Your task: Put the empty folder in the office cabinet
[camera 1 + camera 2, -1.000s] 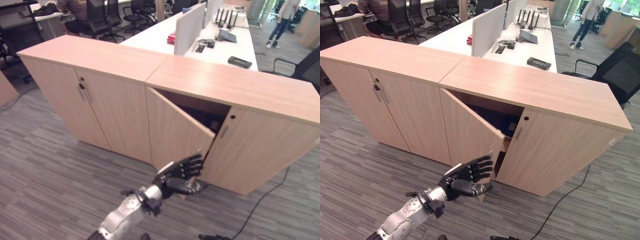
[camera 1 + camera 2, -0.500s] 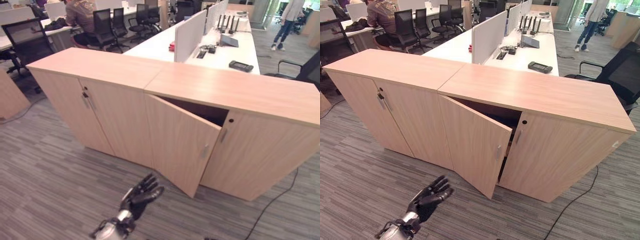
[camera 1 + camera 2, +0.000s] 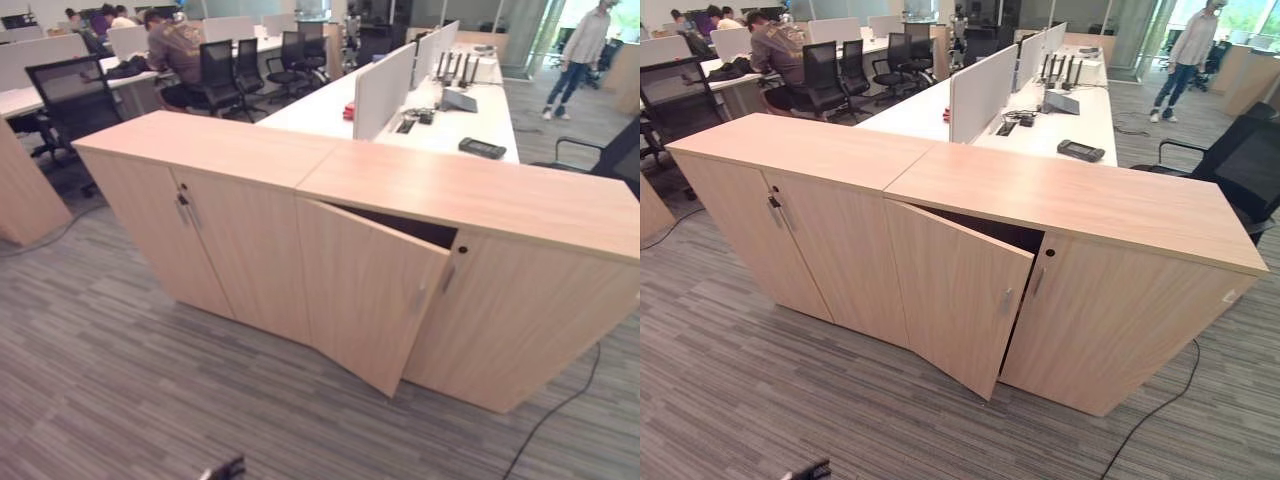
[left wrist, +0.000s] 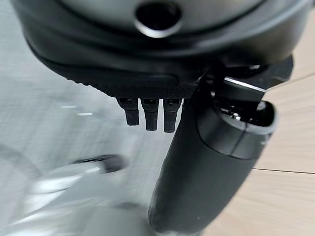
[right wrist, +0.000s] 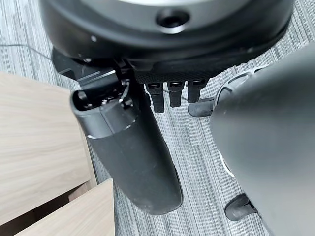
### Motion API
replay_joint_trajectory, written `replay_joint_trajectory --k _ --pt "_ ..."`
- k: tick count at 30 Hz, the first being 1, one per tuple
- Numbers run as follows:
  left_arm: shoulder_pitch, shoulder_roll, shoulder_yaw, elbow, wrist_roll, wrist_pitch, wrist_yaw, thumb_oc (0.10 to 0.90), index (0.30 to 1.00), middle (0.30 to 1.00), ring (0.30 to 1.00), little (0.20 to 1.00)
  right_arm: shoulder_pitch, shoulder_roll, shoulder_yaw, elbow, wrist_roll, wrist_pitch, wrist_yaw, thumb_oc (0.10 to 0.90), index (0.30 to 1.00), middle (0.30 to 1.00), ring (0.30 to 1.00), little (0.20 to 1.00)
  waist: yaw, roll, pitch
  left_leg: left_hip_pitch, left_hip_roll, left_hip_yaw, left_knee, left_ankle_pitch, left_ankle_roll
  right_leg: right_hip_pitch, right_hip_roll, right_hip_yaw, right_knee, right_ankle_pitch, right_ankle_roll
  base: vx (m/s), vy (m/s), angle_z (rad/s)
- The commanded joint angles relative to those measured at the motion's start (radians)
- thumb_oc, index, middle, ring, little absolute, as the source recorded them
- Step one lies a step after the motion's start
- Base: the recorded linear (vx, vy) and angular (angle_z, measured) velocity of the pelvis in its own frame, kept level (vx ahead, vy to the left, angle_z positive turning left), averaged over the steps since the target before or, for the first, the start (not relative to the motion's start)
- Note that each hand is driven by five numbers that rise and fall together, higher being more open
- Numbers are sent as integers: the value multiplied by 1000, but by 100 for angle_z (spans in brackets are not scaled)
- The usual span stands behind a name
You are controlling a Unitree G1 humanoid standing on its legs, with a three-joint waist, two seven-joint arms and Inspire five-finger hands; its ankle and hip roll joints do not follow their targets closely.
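Note:
The light wood office cabinet [image 3: 480, 200] stands ahead, its left door [image 3: 370, 290] swung partly out, with a dark gap [image 3: 400, 222] behind the door's top edge. I see no folder, and what lies inside is hidden. My left hand [image 3: 228, 468] just pokes in at the bottom edge of the eye views, well short of the door. In the left wrist view that hand [image 4: 147, 73] hangs with straight fingers [image 4: 150, 115] and holds nothing. My right hand [image 5: 167, 54] hangs beside a wood panel, fingers [image 5: 170, 96] straight and empty.
A second cabinet [image 3: 200, 220] with closed doors adjoins on the left. Behind are white desks with dividers [image 3: 385, 75], office chairs, a seated person [image 3: 175, 45] and a standing person [image 3: 580, 45]. A black chair [image 3: 620, 150] stands at the right. Grey carpet [image 3: 150, 380] lies in front.
My left hand has dropped from the door's edge down to the bottom of the view. The camera has shifted. The door stays ajar.

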Motion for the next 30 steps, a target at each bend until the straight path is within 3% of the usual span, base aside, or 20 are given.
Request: replay_joint_trajectory --k 1,3,9,30 --pt "-70 15 -49 55 94 15 45 800 900 900 900 900 -94 -15 3 42 -13 -33 0 800 900 900 900 900 13 -16 27 46 21 -55 -7 -108 -17 -38 27 -44 6 3 -15 0 0 0" --pt "-56 0 -63 136 173 31 74 800 900 900 900 900 -89 -8 2 38 3 -33 1 800 900 900 900 900 7 -17 20 50 22 -49 -7 -113 -16 -41 27 -40 6 2 -15 0 0 0" --pt "-39 -25 -71 130 163 18 84 800 900 900 900 900 -91 -8 -54 46 121 -55 -3 800 900 900 900 900 0 -15 18 47 19 -44 -7 -117 -15 -47 25 -31 6 4 -11 2 28 -8" --pt "-103 -50 -193 89 194 -4 75 800 900 900 900 900 -92 -20 -28 42 104 -54 -20 800 900 900 900 900 -49 4 4 63 12 -20 -7 -133 -9 -49 21 -1 6 6 -8 -3 11 -4"
